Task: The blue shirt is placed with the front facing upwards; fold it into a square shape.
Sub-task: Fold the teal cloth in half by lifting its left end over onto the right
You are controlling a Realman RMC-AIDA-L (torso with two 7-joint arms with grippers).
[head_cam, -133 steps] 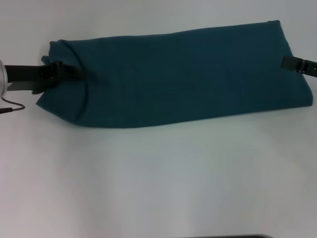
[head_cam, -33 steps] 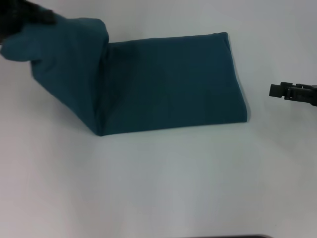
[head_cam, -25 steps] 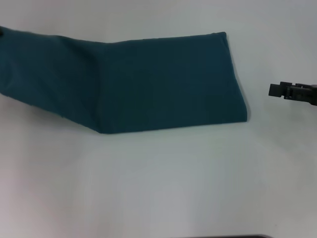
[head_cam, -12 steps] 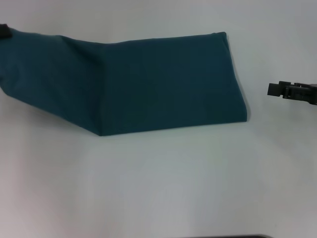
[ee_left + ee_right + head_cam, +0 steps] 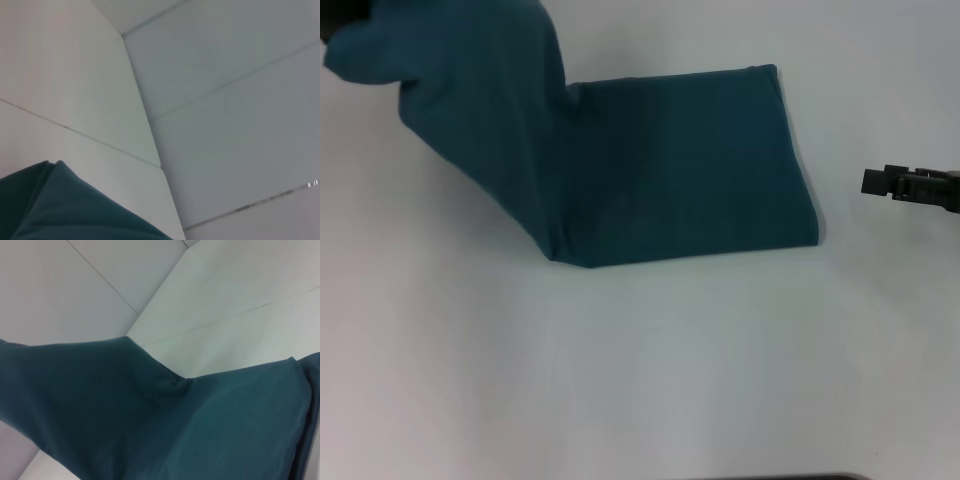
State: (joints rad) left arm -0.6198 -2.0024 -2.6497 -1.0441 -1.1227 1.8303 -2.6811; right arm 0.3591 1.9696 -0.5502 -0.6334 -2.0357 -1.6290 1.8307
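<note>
A blue shirt [image 5: 680,165], already narrowed into a long band, lies across the far half of a white bench [image 5: 650,380] as a two-armed robot works to fold it into a square. The band's right portion rests flat on the bench, its right edge neat and squared. Its left end is raised off the surface and hangs from the upper left corner of the head view, where only a dark sliver of the left hand [image 5: 342,10] shows at the frame's edge. The cloth drapes down from that corner to a crease at the band's near edge, which suggests the left hand is pinching the end of the shirt in order to carry it over the flat part; the fingers themselves are out of sight, so the grip is a judgement from the way the fabric hangs. The left wrist view shows only a bunched corner of teal cloth against pale wall panels.

The right hand [image 5: 876,182] hovers above the bench to the right of the shirt, clear of its edge and holding nothing; whether its fingers are spread or pressed together cannot be told. It appears to be waiting aside so the fold can pass unhindered. The shirt's printed front is not visible.
</note>
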